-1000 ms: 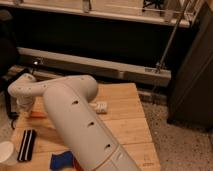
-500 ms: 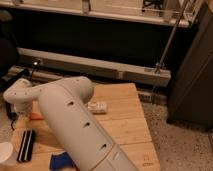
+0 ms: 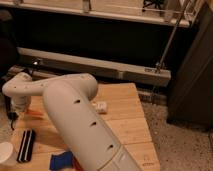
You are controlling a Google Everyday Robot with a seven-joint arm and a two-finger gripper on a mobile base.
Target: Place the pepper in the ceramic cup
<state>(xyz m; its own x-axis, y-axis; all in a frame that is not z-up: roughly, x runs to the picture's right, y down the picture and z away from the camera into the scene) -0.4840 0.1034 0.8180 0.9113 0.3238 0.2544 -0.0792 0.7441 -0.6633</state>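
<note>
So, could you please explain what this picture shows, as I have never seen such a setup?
It is a single view, looking down past a robot's big white arm, which reaches left over a wooden table. Its end effector hangs at the far left, beside the slim orange pepper; it most likely holds something. Also on the table: the white ceramic cup at the near left edge, a black striped object, a blue object and a small white bottle.
</note>
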